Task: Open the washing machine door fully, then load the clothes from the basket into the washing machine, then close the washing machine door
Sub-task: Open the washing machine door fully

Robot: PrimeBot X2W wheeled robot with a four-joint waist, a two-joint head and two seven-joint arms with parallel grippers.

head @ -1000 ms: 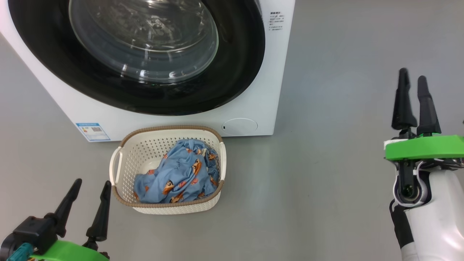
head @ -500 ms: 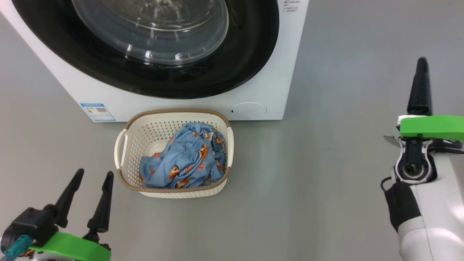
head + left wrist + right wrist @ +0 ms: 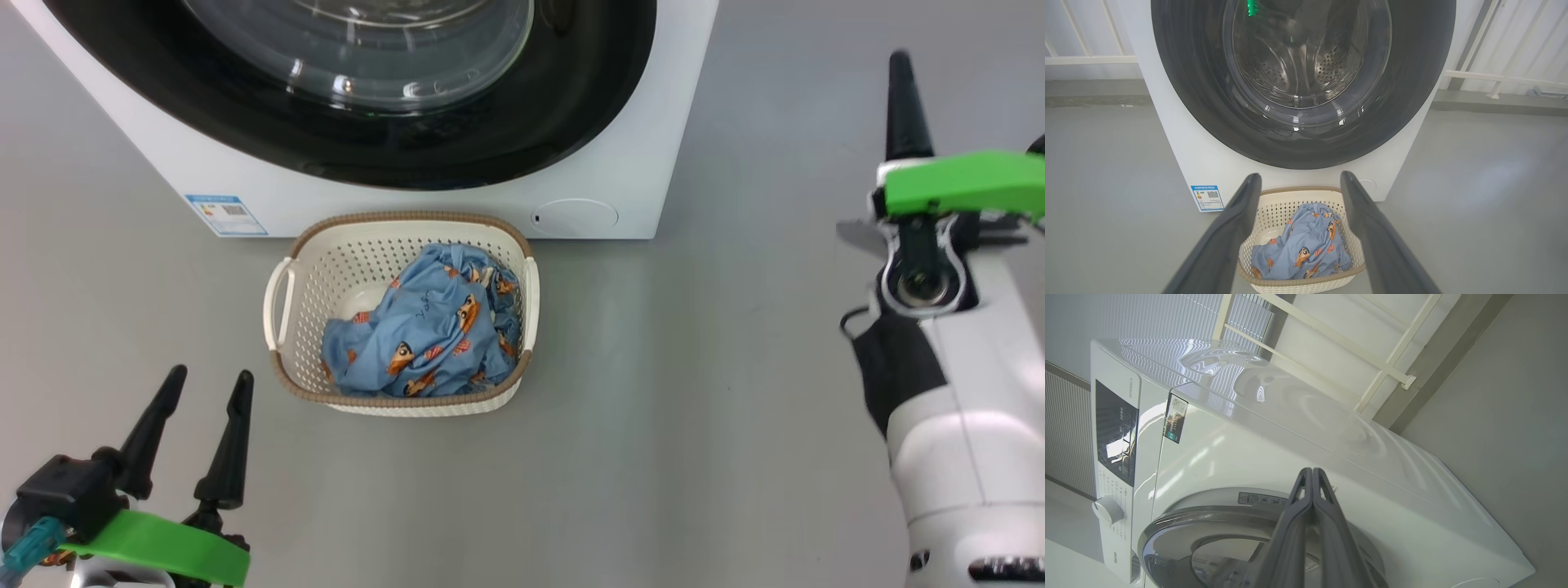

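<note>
Head view. The washing machine [image 3: 424, 204] stands ahead of me on the grey floor [image 3: 735, 367]. The washing machine door [image 3: 588, 106], a black ring around a glass bowl, stands a little off its front, so I judge it ajar. The basket [image 3: 424, 406] sits on the floor just before the machine, between the blue label [image 3: 224, 214] and the round cap [image 3: 574, 218]. The clothes [image 3: 424, 327] fill most of the basket. The left gripper [image 3: 210, 376] is low at the left, near the basket's near corner but apart from it, fingers spread and empty. The right gripper [image 3: 899, 61] is raised at the far right, well apart from the basket. Its fingers read as one dark spike, together with nothing between them.

Left wrist view. My two fingers stand wide apart and frame the basket with the clothes in it. Above them the door is ajar. Through the glass I see the perforated drum and make out no fabric in it.

Right wrist view. The fingers are pressed flat together, empty, and point at the machine's upper front just above the door's rim. I cannot tell whether they touch it. The control panel [image 3: 1116, 433] and the knob [image 3: 1107, 509] lie at that view's left.

Progress. Nothing is done yet, as far as I can judge. The door is to be opened fully, every garment is to be loaded, and then the door is to be closed. The right arm's aim suggests that opening the door is the step in hand.
</note>
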